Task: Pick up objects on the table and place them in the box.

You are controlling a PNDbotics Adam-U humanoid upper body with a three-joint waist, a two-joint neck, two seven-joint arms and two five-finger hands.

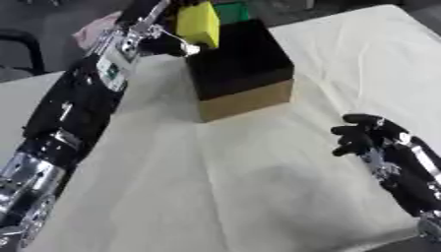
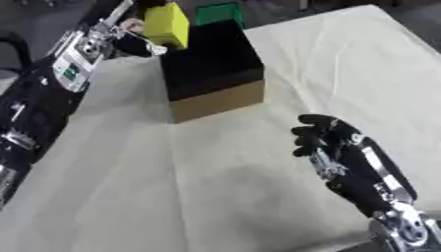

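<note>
A yellow block point(image 1: 199, 23) hangs over the far left corner of the box point(image 1: 245, 101), an open cardboard box with a dark inside. My left hand point(image 1: 169, 30) is shut on the yellow block from its left side, the arm stretched up the left of the table. A green object point(image 2: 217, 13) shows just behind the box. My right hand point(image 2: 320, 135) rests above the cloth at the right, fingers curled and holding nothing.
A cream cloth covers the table point(image 1: 258, 187). Its far left edge borders a dark floor with a black chair part point(image 1: 26, 44). A pinkish thing point(image 1: 96, 28) lies behind my left arm.
</note>
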